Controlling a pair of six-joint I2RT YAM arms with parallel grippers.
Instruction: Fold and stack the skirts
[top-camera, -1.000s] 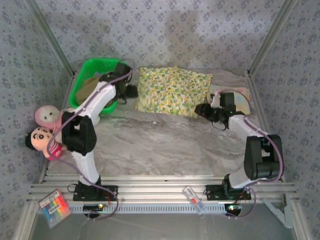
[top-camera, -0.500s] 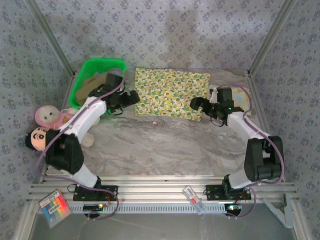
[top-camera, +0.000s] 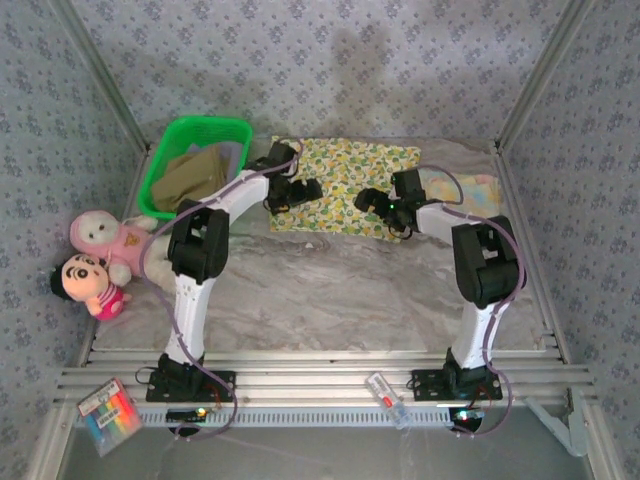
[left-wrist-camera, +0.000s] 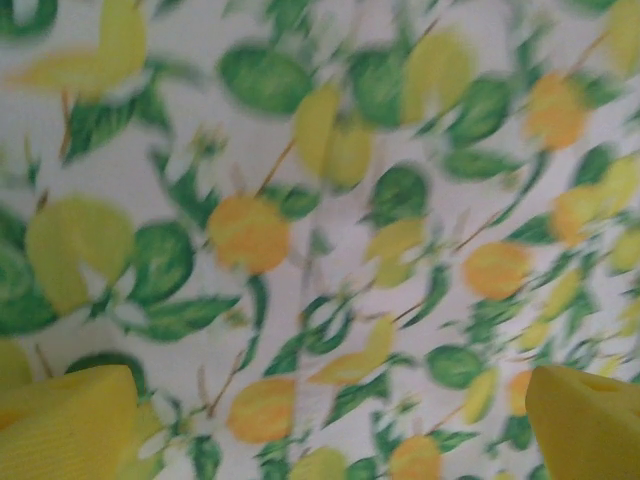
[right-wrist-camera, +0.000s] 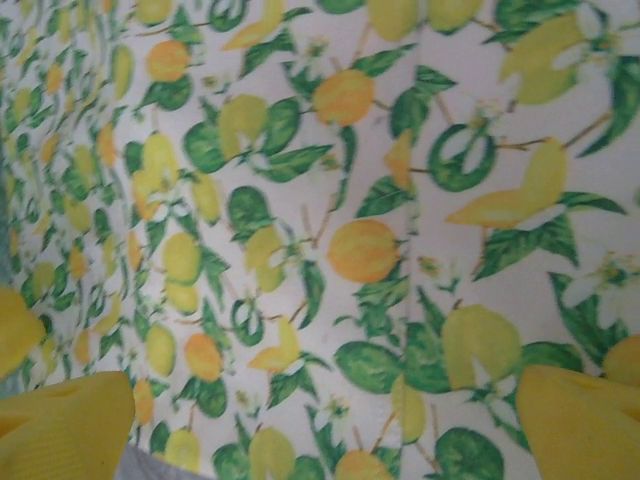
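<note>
Top external view has the yellow-green lemon-print cloth skirt (top-camera: 345, 168) spread flat at the middle of the far edge of the marbled table (top-camera: 320, 285), with the left gripper (top-camera: 305, 190) and right gripper (top-camera: 365, 198) poised over it. Both wrist views show yellow fingertip pads (right-wrist-camera: 60, 430) spread wide above the print, nothing held; the left wrist picture is blurred, so whether they touch the cloth is unclear. For a neat fold, I judge each should pinch the near hem at matching points, lift evenly and lay it over square
</note>
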